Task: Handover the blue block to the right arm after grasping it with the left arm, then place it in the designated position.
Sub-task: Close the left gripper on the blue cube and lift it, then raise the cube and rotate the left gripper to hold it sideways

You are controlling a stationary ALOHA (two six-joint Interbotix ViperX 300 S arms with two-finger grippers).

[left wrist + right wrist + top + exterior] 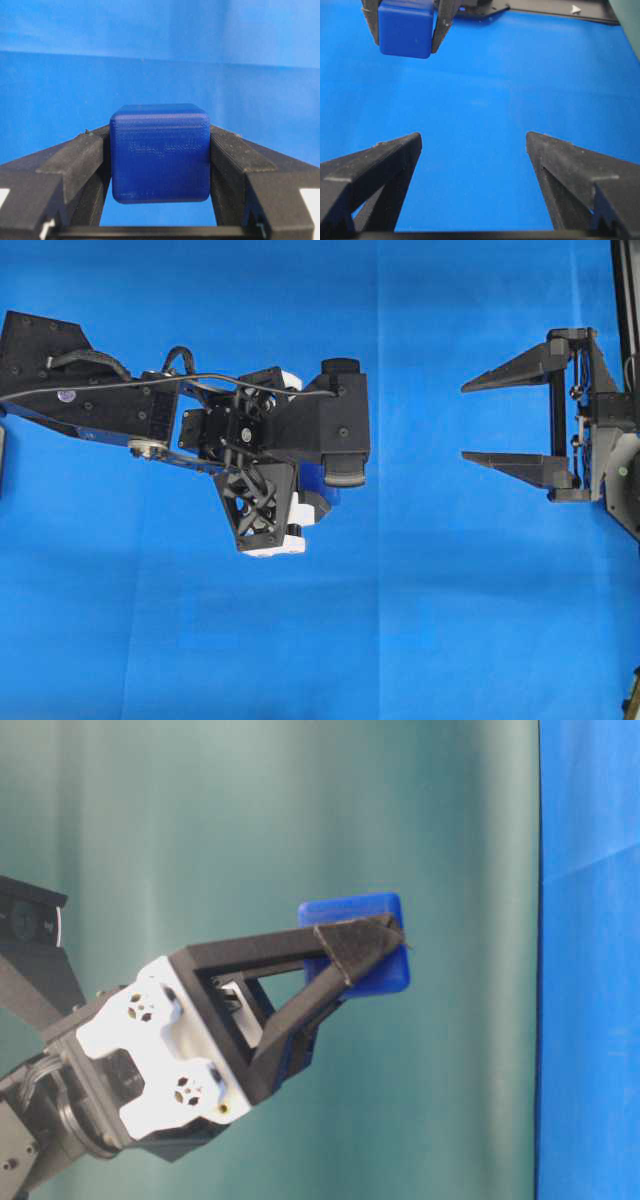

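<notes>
A small dark-blue plastic cube with rounded edges point(160, 152) sits clamped between the matte black pointed fingers of the left arm's pincer point(160, 165), above the bright blue cloth-covered bench point(420, 620). Well apart, the right arm's black pincer point(480, 420) gapes wide, empty.

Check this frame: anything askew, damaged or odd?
Nothing stands out. The blue block sits squarely between the left hand's fingers, lifted off the blue cloth. The right hand waits open and empty, apart from it.
</notes>
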